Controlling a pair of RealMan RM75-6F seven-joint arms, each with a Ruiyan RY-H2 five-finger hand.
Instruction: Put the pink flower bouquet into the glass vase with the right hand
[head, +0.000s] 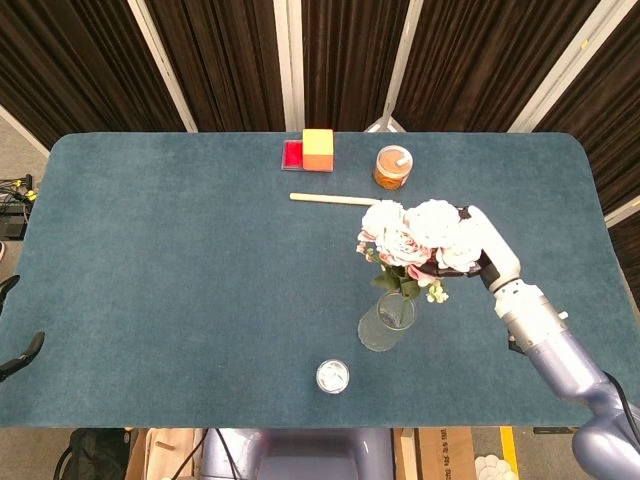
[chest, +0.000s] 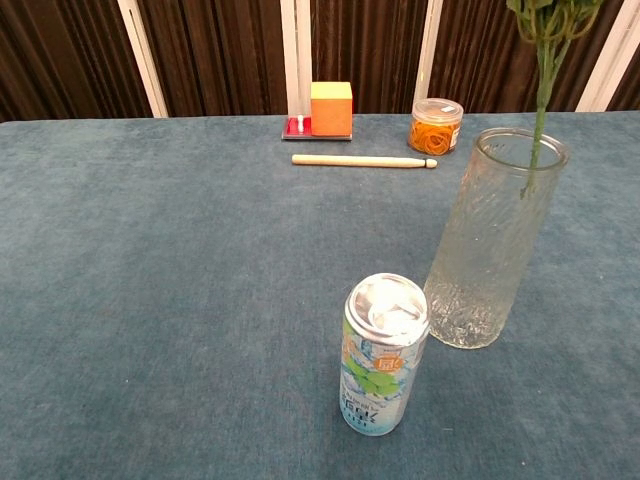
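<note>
The pink and white flower bouquet (head: 418, 235) hangs over the glass vase (head: 386, 320), held by my right hand (head: 478, 250), which is mostly hidden behind the blooms. In the chest view the green stem (chest: 540, 95) reaches down through the rim of the vase (chest: 490, 245), with its tip a short way inside. The vase stands upright on the blue table (head: 180, 260). My left hand shows only at the left edge of the head view.
A drink can (chest: 383, 352) stands just in front and left of the vase. A wooden stick (chest: 362, 160), an orange block on a red base (chest: 330, 108) and a jar of orange bands (chest: 436, 124) lie at the table's far side.
</note>
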